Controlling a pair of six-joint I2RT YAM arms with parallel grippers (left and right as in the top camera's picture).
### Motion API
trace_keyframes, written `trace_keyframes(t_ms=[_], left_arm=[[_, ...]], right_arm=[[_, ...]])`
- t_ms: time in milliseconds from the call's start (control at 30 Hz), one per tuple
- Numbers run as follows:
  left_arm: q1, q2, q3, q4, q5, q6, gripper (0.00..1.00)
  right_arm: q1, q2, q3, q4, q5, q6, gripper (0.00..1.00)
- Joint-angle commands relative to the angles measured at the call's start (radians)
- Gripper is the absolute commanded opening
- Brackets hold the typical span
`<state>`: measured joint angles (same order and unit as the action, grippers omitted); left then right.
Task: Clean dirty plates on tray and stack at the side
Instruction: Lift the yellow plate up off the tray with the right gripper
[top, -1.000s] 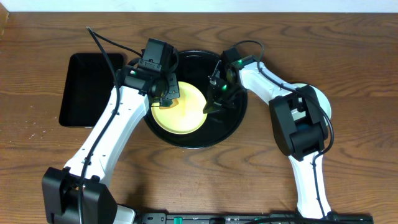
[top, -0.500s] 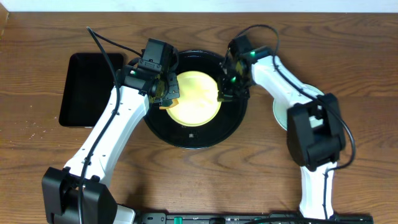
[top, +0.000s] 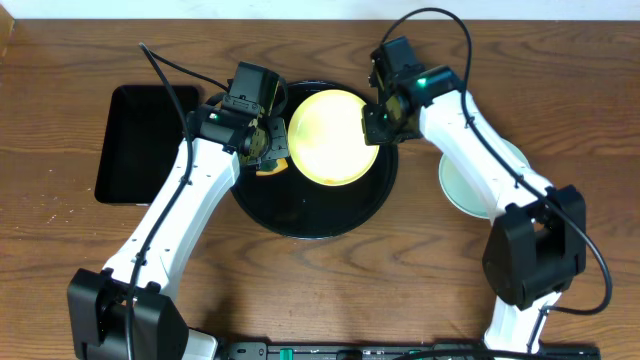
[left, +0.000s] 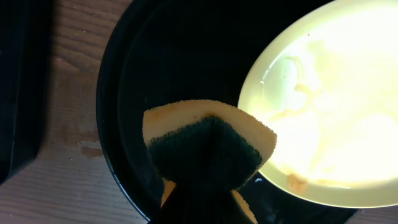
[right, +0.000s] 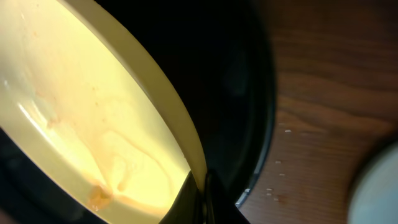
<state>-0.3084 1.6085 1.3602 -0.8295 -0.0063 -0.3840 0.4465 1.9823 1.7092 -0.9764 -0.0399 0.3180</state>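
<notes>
The pale yellow plate (top: 333, 136) is lifted and tilted over the far part of the round black tray (top: 300, 215). My right gripper (top: 372, 122) is shut on its right rim; the pinch shows in the right wrist view (right: 200, 186). Orange-brown smears show on the plate (right: 93, 143) and in the left wrist view (left: 323, 118). My left gripper (top: 268, 152) is shut on a yellow sponge with a dark green scouring face (left: 208, 149), just left of the plate over the tray (left: 124, 93). A pale mint plate (top: 470, 185) lies on the table to the right, partly under the right arm.
A smaller black rectangular tray (top: 145, 140) lies at the left on the wooden table. The right arm crosses above the mint plate. Cables run from both arms at the back.
My right gripper has raised the yellow plate off the tray floor and carried it up and to the right, tilting it. The left gripper with the sponge has hardly moved.
</notes>
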Motion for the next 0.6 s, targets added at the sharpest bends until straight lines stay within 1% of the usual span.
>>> trace_keyframes(t_ms=[0,233,333,567], left_arm=[[0.005,0.006,-0.003,0.0,-0.005,0.017,0.08],[0.005,0.006,-0.003,0.0,-0.005,0.017,0.08],[0.005,0.006,-0.003,0.0,-0.005,0.017,0.07],[0.005,0.006,-0.003,0.0,-0.005,0.017,0.07]], right_arm=[[0.057,-0.028,-0.002,-0.005,0.217,0.024,0.01],[0.166,-0.054,-0.002,-0.016,0.488,0.135,0.01],[0.203,-0.068,-0.002,-0.024,0.59,0.158,0.01],[0.249,-0.086,-0.002,-0.045,0.761,0.175,0.01]])
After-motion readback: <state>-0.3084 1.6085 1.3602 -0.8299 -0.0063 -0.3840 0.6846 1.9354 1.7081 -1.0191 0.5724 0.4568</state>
